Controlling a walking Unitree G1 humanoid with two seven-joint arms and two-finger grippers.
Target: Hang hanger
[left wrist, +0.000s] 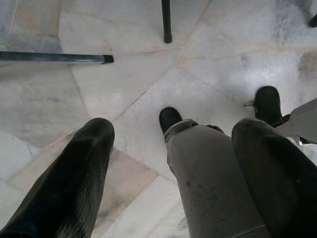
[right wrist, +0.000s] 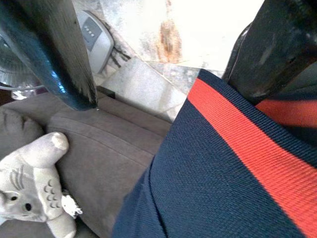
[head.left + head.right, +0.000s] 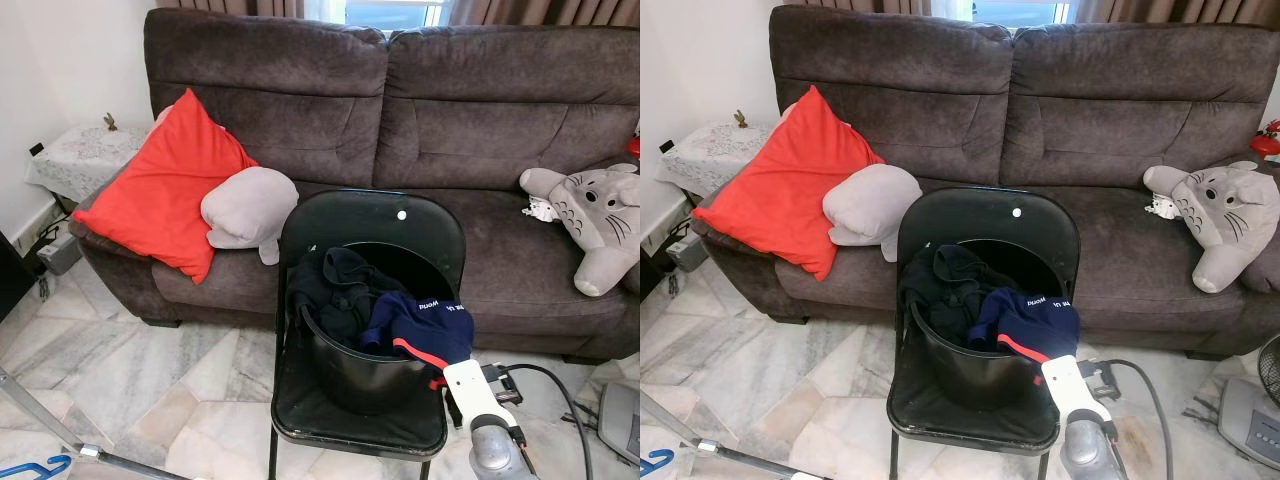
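Touching one navy garment (image 2: 218,188) in one bucket (image 3: 365,375), right end effector (image 2: 163,64) spread wide

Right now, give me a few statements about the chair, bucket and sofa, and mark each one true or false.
1. The black bucket stands on the folding chair. True.
2. The bucket is empty. False: dark clothes fill it.
3. The red cushion lies at the sofa's right end. False: left end.
4. The right claw is over the navy cloth with a red stripe. True.
5. The grey plush toy lies on the floor. False: on the sofa.
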